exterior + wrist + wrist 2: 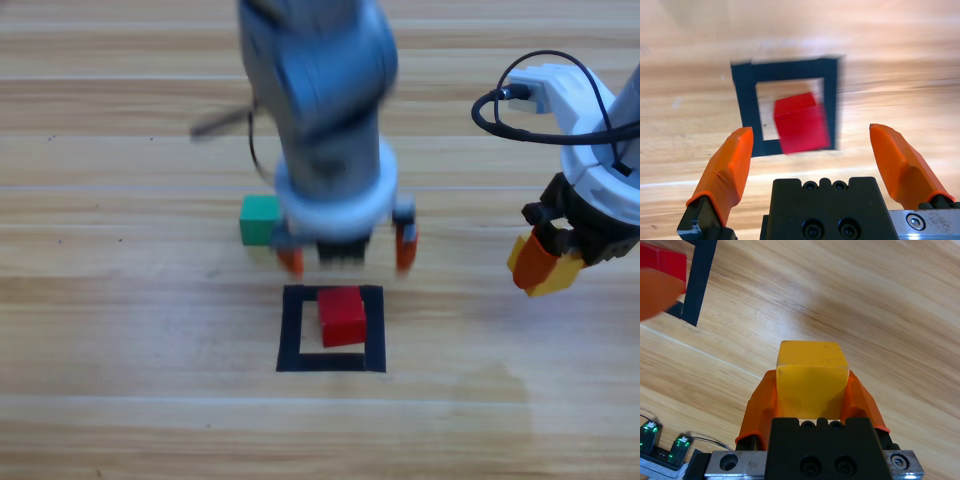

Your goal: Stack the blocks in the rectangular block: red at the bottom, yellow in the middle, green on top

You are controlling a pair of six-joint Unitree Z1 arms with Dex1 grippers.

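Wooden table (pixel 120 420) seen from above, plank grain running left to right. Near the middle, the left arm reaching down from the top edge, its left gripper (pixel 348 252) hanging just above the far side of the rectangular block (pixel 290 330), jaws spread wide and holding nothing, probably so as not to knock what sits below. At the right edge, well apart from the square, the right gripper (pixel 543 265) held off the table with jaws closed tight on the yellow cube (pixel 812 385), probably waiting until the way to the middle layer is free. Inside the black tape outline, the red cube (pixel 342 316) resting on the bare wood, set toward the far right of the square and not centred; bottom layer judged to be in place. In the left wrist view, the same red cube seen between the two open orange jaws, touched by neither. Beside the left arm, just outside the square on its far left, the green cube (pixel 260 219) on the table, partly hidden, last in the stacking order.
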